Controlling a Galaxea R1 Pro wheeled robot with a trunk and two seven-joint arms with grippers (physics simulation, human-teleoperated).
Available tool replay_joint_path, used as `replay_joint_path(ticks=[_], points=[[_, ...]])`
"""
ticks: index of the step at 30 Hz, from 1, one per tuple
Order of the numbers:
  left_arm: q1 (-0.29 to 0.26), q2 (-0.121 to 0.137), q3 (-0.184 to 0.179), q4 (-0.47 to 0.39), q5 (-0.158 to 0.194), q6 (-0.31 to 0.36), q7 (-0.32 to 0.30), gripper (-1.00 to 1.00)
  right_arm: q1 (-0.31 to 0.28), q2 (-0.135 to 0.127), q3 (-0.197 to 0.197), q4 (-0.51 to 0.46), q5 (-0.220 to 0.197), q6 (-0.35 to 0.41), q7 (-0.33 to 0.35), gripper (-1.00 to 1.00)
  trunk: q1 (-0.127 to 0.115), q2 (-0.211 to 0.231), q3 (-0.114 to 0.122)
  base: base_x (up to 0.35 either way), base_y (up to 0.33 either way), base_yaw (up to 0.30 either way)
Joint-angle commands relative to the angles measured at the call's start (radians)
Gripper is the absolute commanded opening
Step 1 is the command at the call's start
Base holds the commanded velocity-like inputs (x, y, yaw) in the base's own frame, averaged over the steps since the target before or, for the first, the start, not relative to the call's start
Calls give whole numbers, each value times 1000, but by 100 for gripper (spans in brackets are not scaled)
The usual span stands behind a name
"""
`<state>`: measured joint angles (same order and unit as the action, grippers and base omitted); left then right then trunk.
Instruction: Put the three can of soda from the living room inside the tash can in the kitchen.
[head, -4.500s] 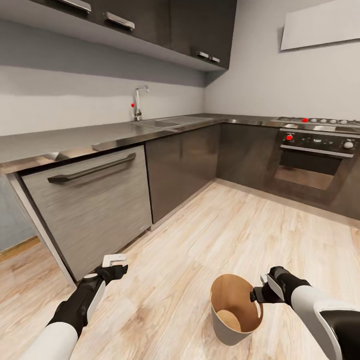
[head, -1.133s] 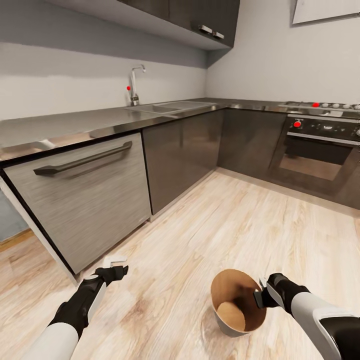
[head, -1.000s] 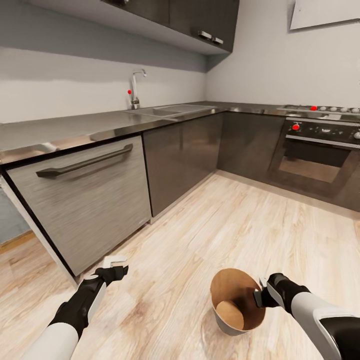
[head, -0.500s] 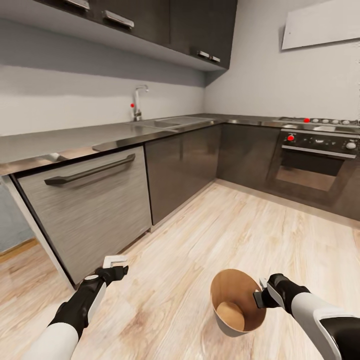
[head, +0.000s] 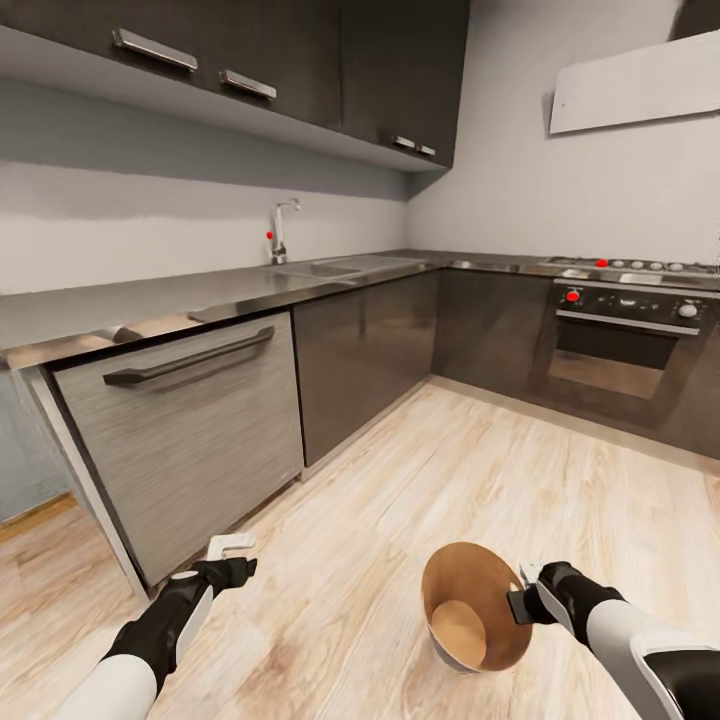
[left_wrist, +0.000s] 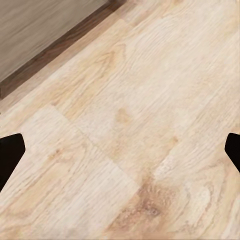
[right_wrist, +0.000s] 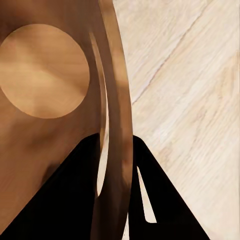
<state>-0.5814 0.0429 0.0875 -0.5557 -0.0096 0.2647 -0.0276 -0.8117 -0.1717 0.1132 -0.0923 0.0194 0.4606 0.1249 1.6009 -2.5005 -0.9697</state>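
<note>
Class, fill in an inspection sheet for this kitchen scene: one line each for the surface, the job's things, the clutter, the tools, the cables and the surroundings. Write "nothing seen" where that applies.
Surface: light wood floor, bare planks under both arms.
Job's things: trash can tilted off the floor, brown inside, no soda cans seen in it.
Clutter: nothing seen.
Tools: right tool pinches the trash can's rim, one finger inside and one outside; left tool open, holding nothing, over the floor.
Cables: nothing seen.
Surroundings: dark grey cabinets, steel worktop with sink and tap, built-in oven on the right, grey drawer front with a bar handle.
</note>
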Motion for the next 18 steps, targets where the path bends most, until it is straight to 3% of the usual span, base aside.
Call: replay_joint_path(ticks=[1, 7, 17, 18], points=[[0, 0, 0, 4, 0, -3, 0, 100, 4, 0, -11, 0, -9, -17, 9, -100, 0, 0, 4, 0, 0, 0], [0, 0, 0, 10, -1, -8, 1, 100, 14, -2, -12, -5, -9, -67, 57, -100, -20, 36, 24, 0, 0, 0], [0, 0, -1, 39, -1, -33, 1, 100, 25, -7, -12, -8, -9, -158, 72, -100, -58, 106, 55, 0, 0, 0], [0, 0, -1, 42, 0, -36, 1, 100, 32, -10, -12, -9, -8, -196, 92, -100, -62, 113, 58, 0, 0, 0]])
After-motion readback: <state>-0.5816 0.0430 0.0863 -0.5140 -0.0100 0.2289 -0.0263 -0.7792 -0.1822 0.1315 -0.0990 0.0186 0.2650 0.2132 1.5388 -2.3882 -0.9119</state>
